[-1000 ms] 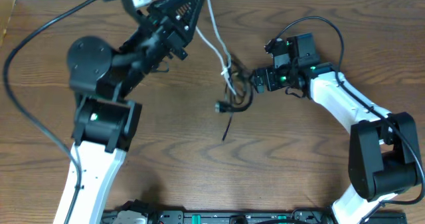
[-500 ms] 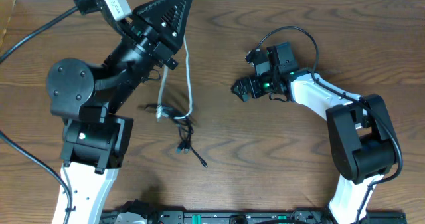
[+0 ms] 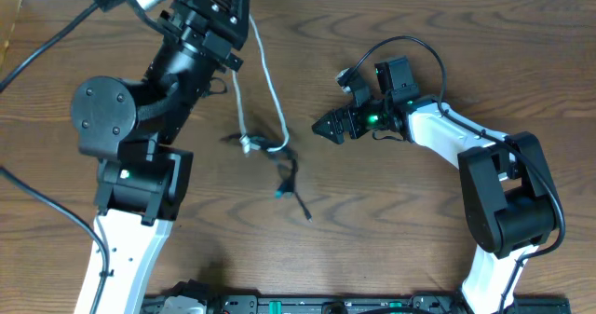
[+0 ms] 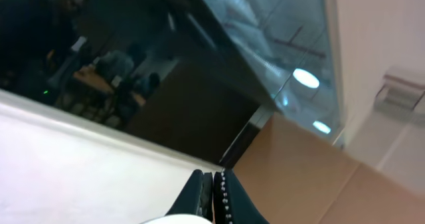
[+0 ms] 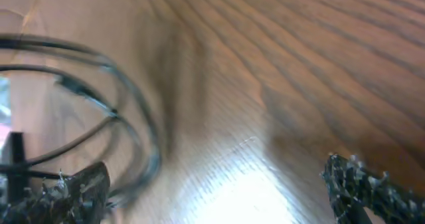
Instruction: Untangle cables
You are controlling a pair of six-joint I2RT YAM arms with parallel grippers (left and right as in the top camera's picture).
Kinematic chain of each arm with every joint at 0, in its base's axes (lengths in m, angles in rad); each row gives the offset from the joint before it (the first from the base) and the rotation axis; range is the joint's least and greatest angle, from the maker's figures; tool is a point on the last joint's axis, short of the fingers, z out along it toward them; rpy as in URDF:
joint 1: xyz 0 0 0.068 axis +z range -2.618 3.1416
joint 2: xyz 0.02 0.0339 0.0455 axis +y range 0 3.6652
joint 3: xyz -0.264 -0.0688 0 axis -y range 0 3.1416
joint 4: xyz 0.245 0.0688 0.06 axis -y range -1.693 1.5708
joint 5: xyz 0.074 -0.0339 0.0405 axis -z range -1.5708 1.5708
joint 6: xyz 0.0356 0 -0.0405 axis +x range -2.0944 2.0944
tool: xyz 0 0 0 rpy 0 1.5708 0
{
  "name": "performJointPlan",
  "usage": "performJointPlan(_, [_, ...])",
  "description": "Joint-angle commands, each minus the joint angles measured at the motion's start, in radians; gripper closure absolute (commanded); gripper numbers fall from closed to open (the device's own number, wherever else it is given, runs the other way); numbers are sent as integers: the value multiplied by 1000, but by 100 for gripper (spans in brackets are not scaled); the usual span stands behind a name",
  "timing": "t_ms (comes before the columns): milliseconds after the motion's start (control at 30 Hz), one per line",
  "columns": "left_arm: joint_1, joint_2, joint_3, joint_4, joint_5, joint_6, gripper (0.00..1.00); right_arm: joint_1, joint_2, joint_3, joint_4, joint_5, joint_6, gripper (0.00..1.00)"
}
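Note:
My left gripper (image 3: 244, 6) is raised at the back of the table and shut on the white cable (image 3: 270, 90). That cable hangs down from it to a loop near its plug (image 3: 248, 144). The black cables (image 3: 287, 172) dangle tangled from the white one, with a loose end (image 3: 305, 211) over the wood. In the left wrist view my fingers (image 4: 214, 184) are pressed together and point up at the wall. My right gripper (image 3: 333, 109) is open and empty, to the right of the tangle and apart from it. Its wrist view (image 5: 216, 197) shows blurred black loops (image 5: 126, 117) at the left.
A thick black cord (image 3: 42, 48) runs from the left arm's base across the left of the wooden table (image 3: 391, 221) (image 3: 414, 46). Another loops over the right arm. A black rail (image 3: 326, 305) lies along the front edge.
The tangle has left my right gripper's side and swung left, then back a little to the right, hanging from the raised left gripper. My right gripper has moved slightly left.

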Motion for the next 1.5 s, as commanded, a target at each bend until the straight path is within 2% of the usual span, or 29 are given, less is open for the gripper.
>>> performJointPlan(0, [3, 16, 15, 35, -21, -53, 93, -6, -7, 2, 18, -197, -63, 1])
performJointPlan(67, [3, 27, 15, 37, -20, -53, 92, -7, -7, 2, 47, -313, -81, 1])
performJointPlan(200, [3, 46, 15, 37, -4, -93, 92, -8, -7, 2, 71, -307, -30, 1])
performJointPlan(433, [-2, 75, 15, 53, 0, -188, 93, 55, -6, 2, 75, -144, -25, 1])
performJointPlan(633, [-3, 78, 15, 105, 27, -210, 93, 132, -6, 2, 96, 32, -25, 1])
performJointPlan(767, [-3, 77, 15, 111, 32, -209, 93, 121, -6, 2, 95, -36, -26, 1])
performJointPlan(900, [0, 77, 15, 111, -12, -209, 93, 118, -6, 2, 72, -211, -146, 1])
performJointPlan(1167, [0, 77, 15, 111, -65, -240, 92, 158, -6, 2, 100, -209, -153, 1])
performJointPlan(1333, [0, 77, 15, 111, -65, -256, 93, 206, -6, 2, 131, -139, -153, 3])
performJointPlan(1467, [0, 77, 15, 116, -65, -277, 93, 261, -6, 2, 169, -4, -152, 8])
